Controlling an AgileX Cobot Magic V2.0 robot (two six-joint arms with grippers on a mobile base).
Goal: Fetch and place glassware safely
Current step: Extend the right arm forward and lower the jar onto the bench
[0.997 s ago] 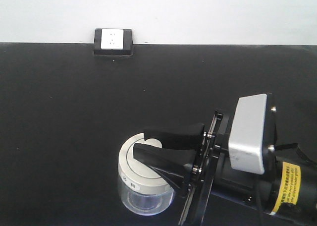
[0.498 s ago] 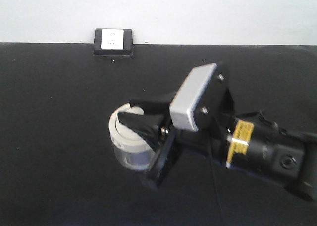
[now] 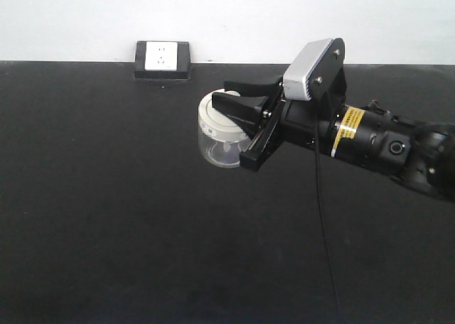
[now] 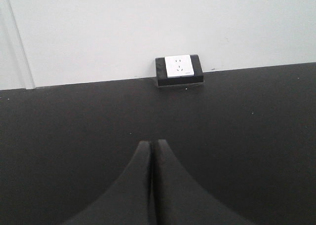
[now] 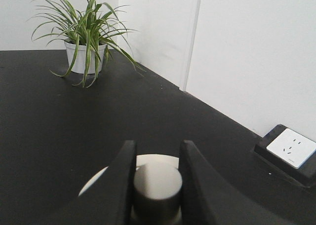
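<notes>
Spanning the room, black table (image 3: pixel 106 217) meets white wall (image 3: pixel 284 18).

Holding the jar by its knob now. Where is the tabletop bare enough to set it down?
The right gripper holds the jar. Bare black tabletop spreads left of the jar and across the whole near side. The one crowded spot in the front view is the far edge, where the socket box sits against the wall. A potted plant shows only in the right wrist view.
</notes>
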